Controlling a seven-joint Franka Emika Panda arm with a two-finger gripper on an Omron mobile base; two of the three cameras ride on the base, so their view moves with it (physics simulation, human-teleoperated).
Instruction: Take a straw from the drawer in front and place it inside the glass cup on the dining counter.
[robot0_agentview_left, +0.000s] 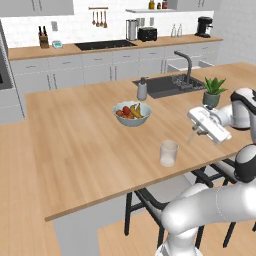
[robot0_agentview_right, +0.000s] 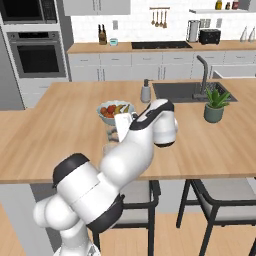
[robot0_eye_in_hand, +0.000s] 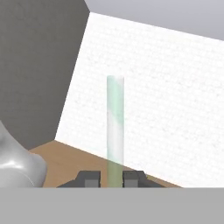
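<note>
the thin, pale green-white straw (robot0_eye_in_hand: 115, 131) stood clamped between the pincer's (robot0_agentview_left: 196, 129) two dark fingertips (robot0_eye_in_hand: 89, 178), its long axis running straight out from the hand. the small clear glass cup (robot0_agentview_left: 168, 153) stood on the light wood-plank dining counter (robot0_agentview_left: 75, 135), near and below-left of the pincer. the pale fruit bowl (robot0_agentview_left: 132, 113) sat farther back; nothing blocked the path.

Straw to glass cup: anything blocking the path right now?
Nothing visible. The gripper is shut on the straw, held above the dining counter to the right of the glass cup in the left base view. Bare wood lies between them; the fruit bowl sits farther back, off the line.
</note>
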